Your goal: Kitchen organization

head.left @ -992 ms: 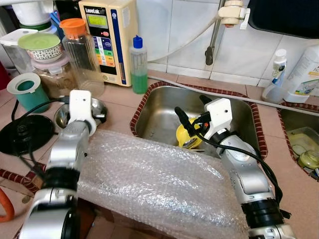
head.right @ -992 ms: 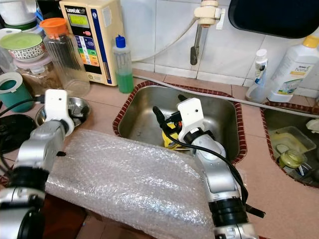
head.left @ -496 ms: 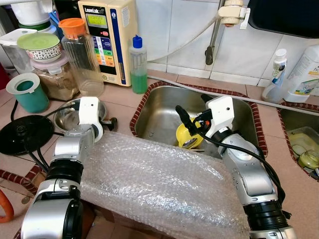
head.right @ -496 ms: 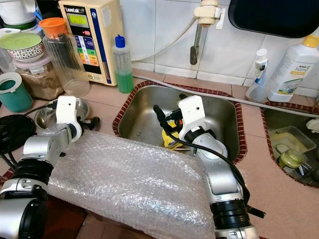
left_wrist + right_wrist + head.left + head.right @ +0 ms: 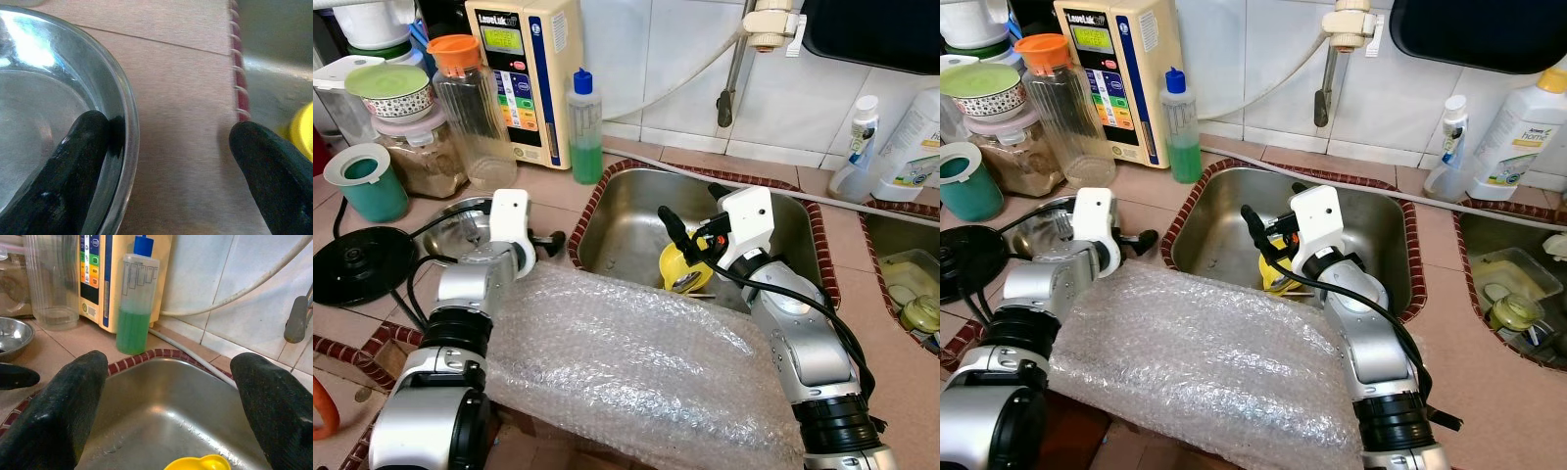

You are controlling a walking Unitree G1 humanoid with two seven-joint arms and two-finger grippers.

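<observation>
At the far left of the left eye view a teal cup (image 5: 364,182) and a black disc (image 5: 357,264) sit on the pink counter (image 5: 543,201), with a jar (image 5: 475,108) and a beige appliance (image 5: 526,73) in the upper left. Just right of the disc lies the steel bowl (image 5: 460,217). The left gripper (image 5: 546,241) has swung rightward since a second ago: then its white wrist block stood over the bowl, half a second ago it was at the bowl's right side, and now it is past the rim, near the sink's left edge. Its fingers are spread; in the left wrist view one finger (image 5: 73,166) rests inside the bowl rim (image 5: 128,127) and the other hangs over bare counter beside the sink's red border, so the rim lies between them, not pinched.

A green soap bottle (image 5: 585,127) stands behind the sink (image 5: 626,220). A sheet of bubble wrap (image 5: 626,362) covers the lower middle of the frame, and both forearms reach over it.

Right of centre, the right gripper (image 5: 690,217) hovers over the sink with fingers wide apart, holding nothing, much as it was before. A yellow cup (image 5: 683,266) lies in the basin just below it. White bottles (image 5: 901,147) stand at the far right.
</observation>
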